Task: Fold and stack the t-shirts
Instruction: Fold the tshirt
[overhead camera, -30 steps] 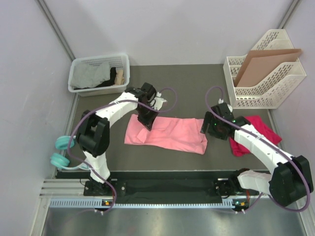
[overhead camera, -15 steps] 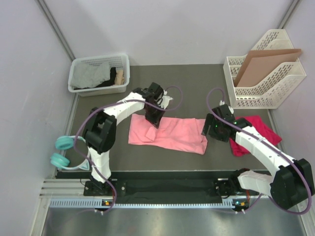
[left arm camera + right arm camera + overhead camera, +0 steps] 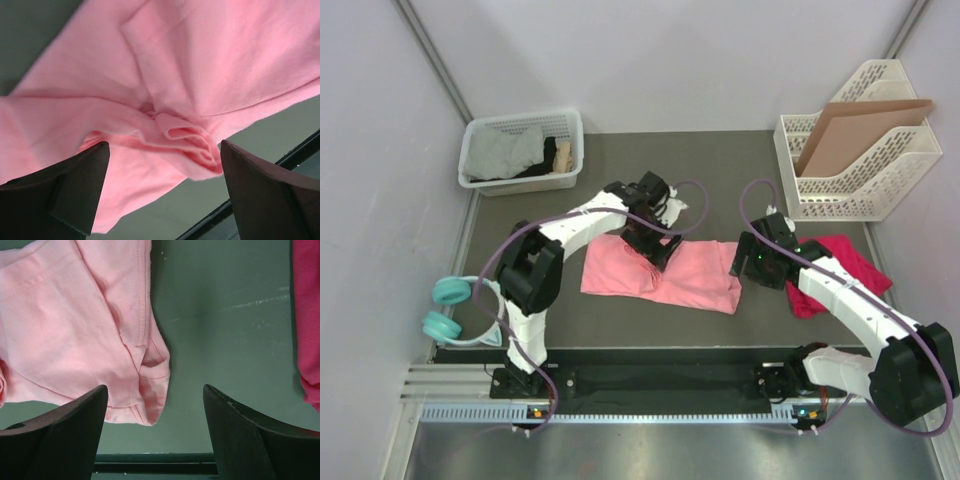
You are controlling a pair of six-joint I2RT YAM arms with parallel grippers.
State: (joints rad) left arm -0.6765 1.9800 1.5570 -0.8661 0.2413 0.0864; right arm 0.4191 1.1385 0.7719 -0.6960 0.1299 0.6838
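Entry: pink t-shirt (image 3: 705, 280) lay on the table (image 3: 720, 170), part folded, a ridge bunched beneath my left gripper (image 3: 162, 145), jaws wide, gripping nothing. My right gripper (image 3: 155, 387) hung agape, empty, beside its hem, ready to smooth, I judged. The red t-shirt (image 3: 845, 262) waited rightward.

The top camera looks steeply down from high behind the near edge of the table (image 3: 720, 165), which lies along the frame's bottom, and takes in its whole top, while each wrist camera faces down from close above it, sharing with the top view part of the pink t-shirt (image 3: 705, 280) at mid-frame.
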